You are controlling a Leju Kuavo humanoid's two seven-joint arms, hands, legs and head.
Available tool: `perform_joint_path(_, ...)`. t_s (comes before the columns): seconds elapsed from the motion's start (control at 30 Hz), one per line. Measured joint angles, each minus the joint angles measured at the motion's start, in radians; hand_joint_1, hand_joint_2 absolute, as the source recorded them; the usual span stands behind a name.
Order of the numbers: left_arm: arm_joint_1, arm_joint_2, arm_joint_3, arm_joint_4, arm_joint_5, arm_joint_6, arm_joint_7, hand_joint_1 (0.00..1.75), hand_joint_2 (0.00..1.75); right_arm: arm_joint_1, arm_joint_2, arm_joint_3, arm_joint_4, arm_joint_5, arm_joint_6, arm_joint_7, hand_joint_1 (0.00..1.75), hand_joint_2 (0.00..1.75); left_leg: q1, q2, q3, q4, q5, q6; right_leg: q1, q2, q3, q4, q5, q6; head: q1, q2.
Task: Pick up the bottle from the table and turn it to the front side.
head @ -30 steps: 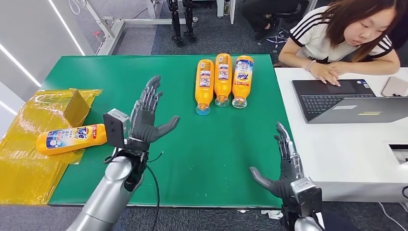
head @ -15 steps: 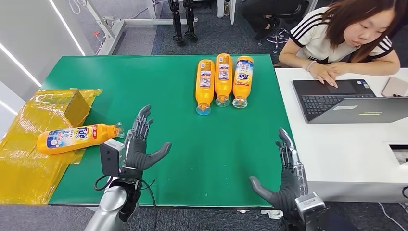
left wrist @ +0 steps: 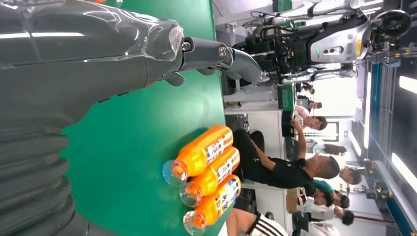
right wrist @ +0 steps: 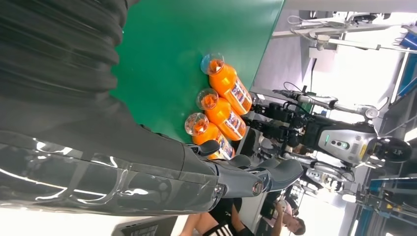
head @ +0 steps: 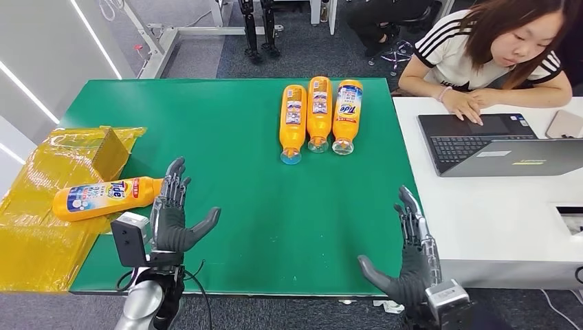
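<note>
Green surface point(head: 275, 206) is stretching wide, three bottles point(head: 318, 113) lying well beyond both hands. Left hand point(head: 172, 213) is hovering, fingers spread, gripping nothing, well above the level of the bottle point(head: 103, 198) on yellow wrap point(head: 41, 240). Right hand point(head: 411, 254) is spread too.

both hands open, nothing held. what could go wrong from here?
The three bottles lie side by side and touching, so gripping one may roll or nudge its neighbours. The left hand is well above the level of the Tide bottle on the yellow plastic sheet; a stray move on the way down could knock it along the sheet.
</note>
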Motion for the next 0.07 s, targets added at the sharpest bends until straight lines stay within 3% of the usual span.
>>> perform_joint_path(0.07, 0.006, 0.000, 0.005, -0.008, -0.008, 0.000, 0.003, 0.00, 1.75, 0.006, 0.000, 0.000, -0.010, 0.005, 0.001, 0.005, 0.00, 1.75, 0.000, 0.000, 0.000, 0.000, 0.000, 0.000, 0.000, 0.000, 0.000, 0.000, 0.000, 0.000, 0.000, 0.000)
